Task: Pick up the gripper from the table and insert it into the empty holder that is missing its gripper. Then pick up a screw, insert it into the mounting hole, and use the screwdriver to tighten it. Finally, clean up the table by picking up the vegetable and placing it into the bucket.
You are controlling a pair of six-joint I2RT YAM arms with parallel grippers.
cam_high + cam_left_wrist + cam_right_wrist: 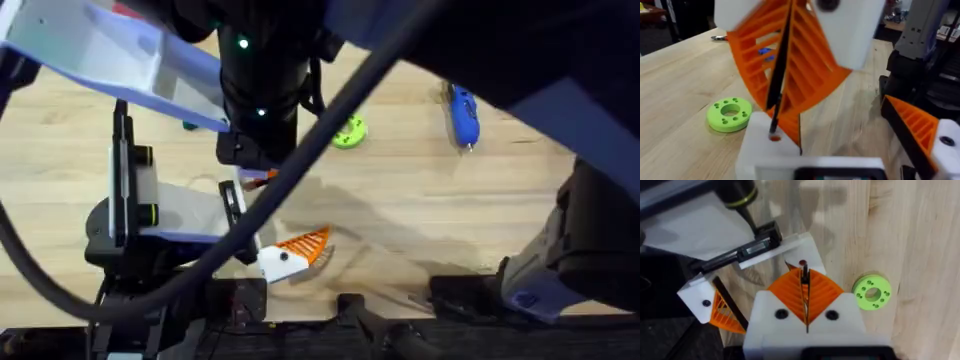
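My left gripper [845, 140] stands open low over the table. One finger carries an orange tip [912, 125]. The other is the white holder [765, 155], with a small reddish mounting hole [775, 136] on top. An orange ribbed piece [790, 125] lies against this holder; I cannot tell whether it is seated. My right gripper [804, 282] hangs just above, its orange pads [825, 292] shut on a thin black screw [804, 272] whose tip is at the hole [801, 263]. The blue screwdriver [462, 112] lies at the far right. A dark green sliver [188, 126], perhaps the vegetable, peeks out beside the arm. The bucket is out of view.
A bright green disc with holes [349, 131] lies on the wooden table just beyond the two grippers. The right arm [262, 70] hangs large and dark over the table's middle, and its cable crosses the overhead view. There is bare wood between the disc and the screwdriver.
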